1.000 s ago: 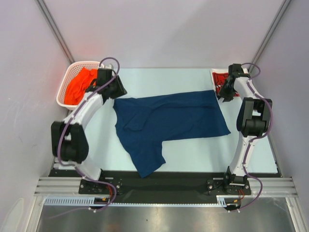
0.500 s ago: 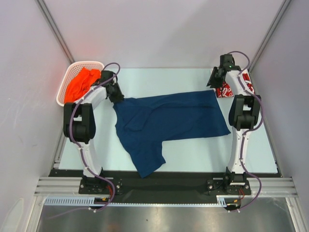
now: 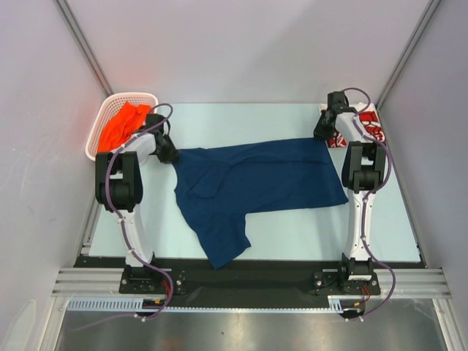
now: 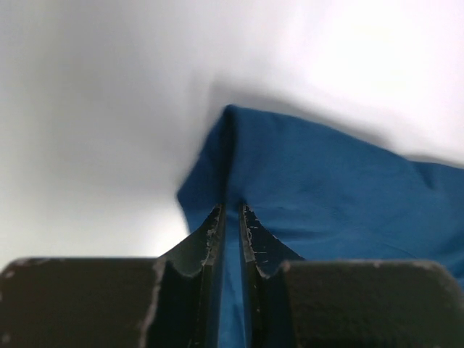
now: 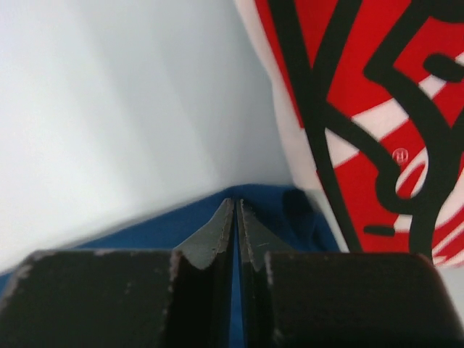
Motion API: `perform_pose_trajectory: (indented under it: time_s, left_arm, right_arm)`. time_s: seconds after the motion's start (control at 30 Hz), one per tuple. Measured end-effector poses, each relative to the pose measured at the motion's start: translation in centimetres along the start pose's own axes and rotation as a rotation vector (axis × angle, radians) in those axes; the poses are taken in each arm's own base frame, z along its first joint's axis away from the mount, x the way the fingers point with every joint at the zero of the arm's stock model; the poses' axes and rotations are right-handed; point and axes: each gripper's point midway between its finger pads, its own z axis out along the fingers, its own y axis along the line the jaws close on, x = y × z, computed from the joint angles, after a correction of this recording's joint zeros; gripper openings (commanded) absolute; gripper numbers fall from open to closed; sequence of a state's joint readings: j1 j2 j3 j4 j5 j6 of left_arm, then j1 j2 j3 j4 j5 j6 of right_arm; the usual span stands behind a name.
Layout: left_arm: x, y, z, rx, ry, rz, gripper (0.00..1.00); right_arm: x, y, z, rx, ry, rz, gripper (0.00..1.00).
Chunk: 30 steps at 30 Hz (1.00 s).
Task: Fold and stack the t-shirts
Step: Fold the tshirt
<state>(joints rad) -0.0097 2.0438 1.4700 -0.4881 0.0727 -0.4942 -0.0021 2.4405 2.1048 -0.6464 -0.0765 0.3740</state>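
The dark navy blue cloth t-shirt (image 3: pixel 256 179) lay spread on the pale desk (image 3: pixel 292 234), far corners pinched by left pincer (image 4: pixel 230 209) and right pincer (image 5: pixel 233 203). Such thin bites might slip on lifting; the adjacent red printed t-shirt (image 5: pixel 348 43) could snag.

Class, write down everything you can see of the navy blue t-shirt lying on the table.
The navy t-shirt is soft, plain dark-blue cloth; no print shows. It lies spread across the middle of the pale table, mostly flat with a few creases on its left half, one flap reaching toward the near edge. The left tool pinches its far left corner, raising a small ridge; the right tool is closed on its far right corner, close beside the red printed shirt.
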Motion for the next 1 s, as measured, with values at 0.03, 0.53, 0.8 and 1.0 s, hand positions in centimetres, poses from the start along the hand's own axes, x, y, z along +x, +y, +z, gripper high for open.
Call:
perform_pose_trajectory:
  time_s: [0.03,0.53,0.8,1.0]
  left_arm:
    - [0.2,0.4,0.3,-0.01,0.009,-0.005,0.17]
    - [1.1,1.8,-1.4,-0.048,0.007,0.024,0.38]
    - [-0.5,0.2,-10.1,0.013,-0.156,0.08,0.56]
    - [6.0,-1.2,-13.6,0.131,-0.123,0.148,0.63]
  right_arm:
    - [0.0,-0.2,0.3,0.009,-0.001,0.001,0.08]
    - [-1.4,1.9,-0.8,0.113,-0.061,-0.123,0.46]
    - [-0.6,13.7,-11.8,-0.098,-0.142,-0.182,0.64]
    - [8.3,22.7,-19.0,-0.418,0.003,-0.246,0.65]
